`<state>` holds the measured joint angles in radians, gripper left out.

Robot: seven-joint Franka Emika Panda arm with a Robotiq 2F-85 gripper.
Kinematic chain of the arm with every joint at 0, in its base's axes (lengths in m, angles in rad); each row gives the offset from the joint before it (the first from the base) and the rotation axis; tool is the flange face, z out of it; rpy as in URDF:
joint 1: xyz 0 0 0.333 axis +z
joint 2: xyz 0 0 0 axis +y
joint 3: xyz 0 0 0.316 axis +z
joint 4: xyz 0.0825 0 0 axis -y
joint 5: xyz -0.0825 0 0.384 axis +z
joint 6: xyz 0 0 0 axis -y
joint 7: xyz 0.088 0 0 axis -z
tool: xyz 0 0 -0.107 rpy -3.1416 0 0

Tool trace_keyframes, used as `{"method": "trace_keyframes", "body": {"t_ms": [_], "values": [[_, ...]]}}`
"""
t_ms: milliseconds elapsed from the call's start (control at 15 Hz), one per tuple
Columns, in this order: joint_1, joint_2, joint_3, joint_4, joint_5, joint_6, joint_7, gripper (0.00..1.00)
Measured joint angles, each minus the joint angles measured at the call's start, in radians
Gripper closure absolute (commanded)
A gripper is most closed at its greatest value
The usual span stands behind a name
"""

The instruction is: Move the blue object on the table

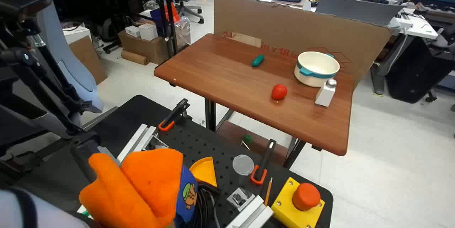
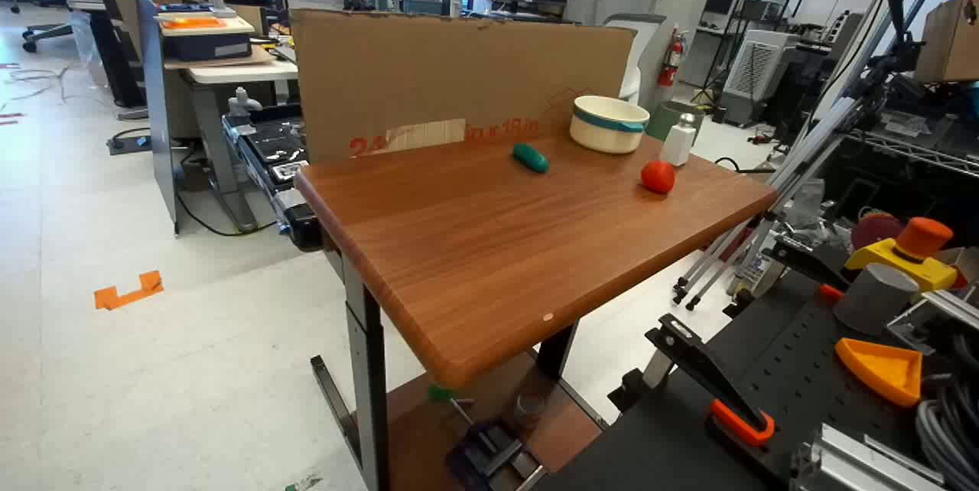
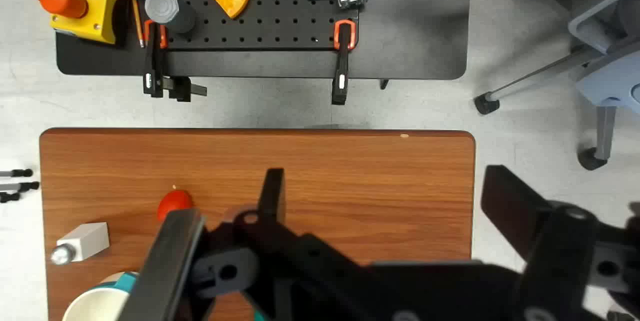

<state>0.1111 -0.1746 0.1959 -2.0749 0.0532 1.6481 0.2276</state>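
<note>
Table [image 1: 234,77] of reddish-brown wood, with a tall cardboard sheet [image 2: 459,78] along its far side; on it lies the thing you are to move, a small teal lump [image 1: 258,60], longer than wide, flat on the wood near the cardboard in both exterior views; it lies apart from the cream-and-teal bowl [image 1: 308,79], the white shaker [image 1: 324,95] and the red ball [image 1: 279,92], all grouped toward one end; your gripper [image 3: 385,193] shows only in the wrist view, its two fingers [image 3: 507,206] spread wide, holding nothing, with wood grain showing through the gap between them; the lump is nearly all hidden behind it there, just a sliver of teal, most likely its edge, showing at the bottom of that view; as for progress, nothing looks done: the lump rests free on the wood, with no finger seen on it; the task names no goal spot, so you cannot rule out from these views alone that it lies where it should, but the empty gripper, seemingly well above the table, suggests the job has yet to begin; by that reading everything is left to you: shift the gripper toward the cardboard side, lower it around the lump, close, lift, carry it to a new spot on the table, then let go and back away
</note>
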Motion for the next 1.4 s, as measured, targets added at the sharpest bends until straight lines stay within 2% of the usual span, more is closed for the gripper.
{"method": "trace_keyframes", "body": {"t_ms": [800,1000,1400], "values": [[-0.002,0.027,-0.014,0.022,0.002,0.028,0.011,0.0],[-0.015,0.131,-0.043,0.088,0.002,0.112,0.049,0.0],[-0.035,0.445,-0.108,0.258,0.02,0.344,0.078,0.0]]}}
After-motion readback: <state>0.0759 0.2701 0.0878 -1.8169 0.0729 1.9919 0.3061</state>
